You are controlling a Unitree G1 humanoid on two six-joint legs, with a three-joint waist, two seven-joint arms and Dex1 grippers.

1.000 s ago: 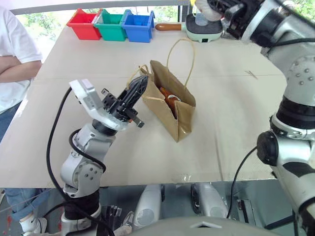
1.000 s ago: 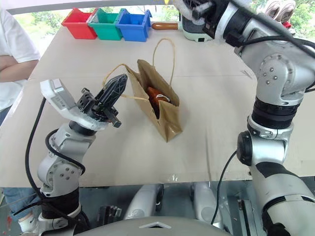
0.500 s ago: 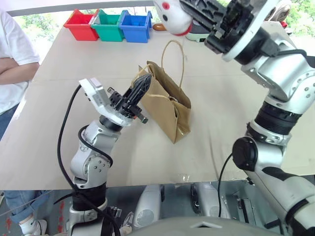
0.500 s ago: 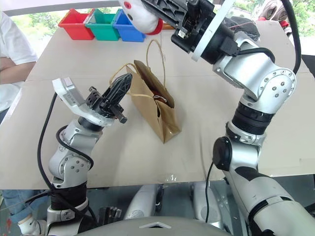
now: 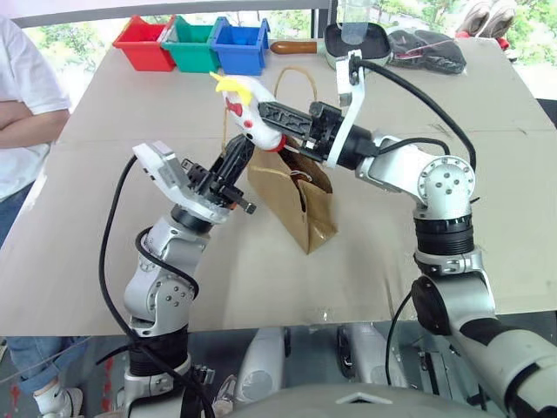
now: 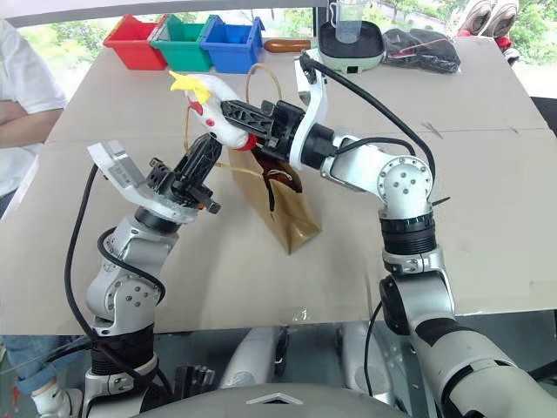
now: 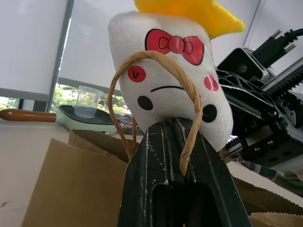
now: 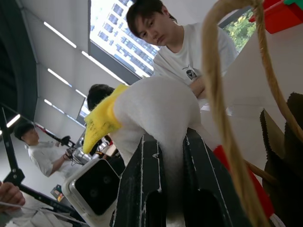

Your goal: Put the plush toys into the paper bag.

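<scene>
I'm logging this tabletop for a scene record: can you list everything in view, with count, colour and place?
paper bag: one, brown, standing open mid-table; its near handle is pinched by the left gripper.
white plush toy: one, white with yellow star crest and red tip, held above the bag's mouth.
brown plush toy: one, dark brown, partly seen inside the bag.
bins: three, red, green, blue, in a row at the table's far edge.
pan: one, pale green with wooden handle, far edge; a clear cup stands on it.
dark cloth: one, black, right of the pan.
table: one, beige.
person: one, white shirt, at the left.
left gripper: shut on the handle.
right gripper: shut on the white plush toy.
</scene>
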